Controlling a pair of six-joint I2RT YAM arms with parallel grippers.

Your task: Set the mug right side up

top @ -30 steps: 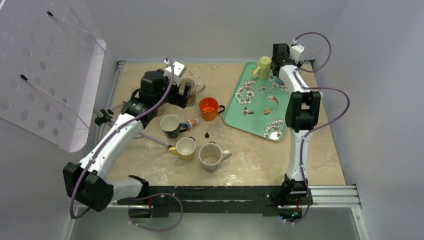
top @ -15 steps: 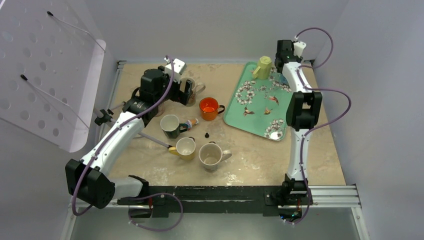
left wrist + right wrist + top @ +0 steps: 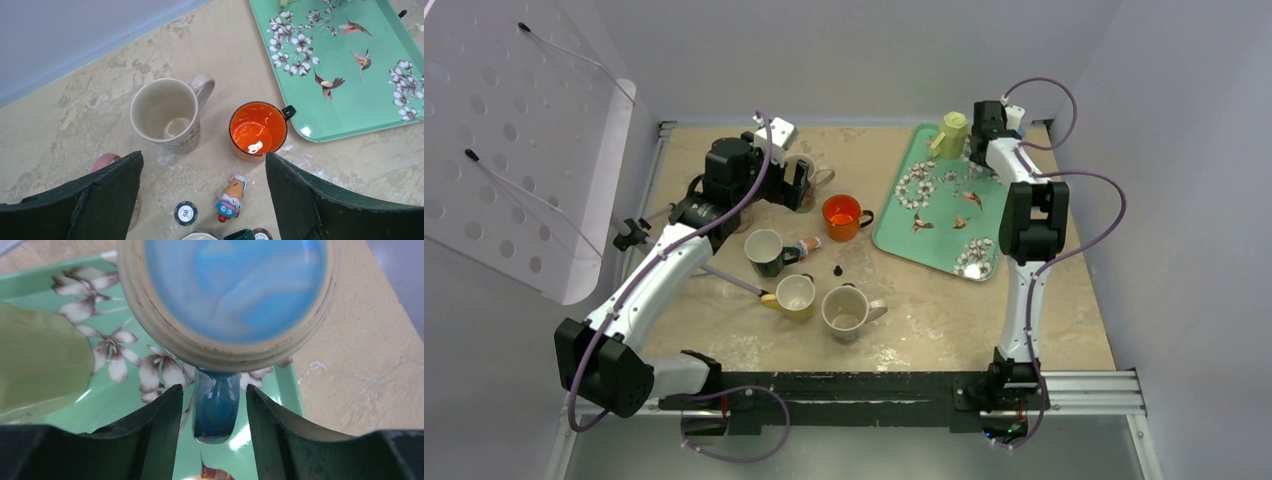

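A blue mug stands upside down on the green flowered tray, its unglazed base ring facing the right wrist camera. Its blue handle points toward the camera. My right gripper is open, with one finger on each side of the handle and a gap on both sides. In the top view my right gripper is at the tray's far corner and hides the blue mug. My left gripper is open and empty above the table, also seen in the top view.
A yellow-green mug stands on the tray just left of the right gripper. A beige mug, orange mug, toy figure and poker chip lie under the left gripper. Three more mugs stand mid-table.
My right gripper has come down and slightly left onto the tray's far corner, beside the yellow-green mug. The left arm has barely moved.
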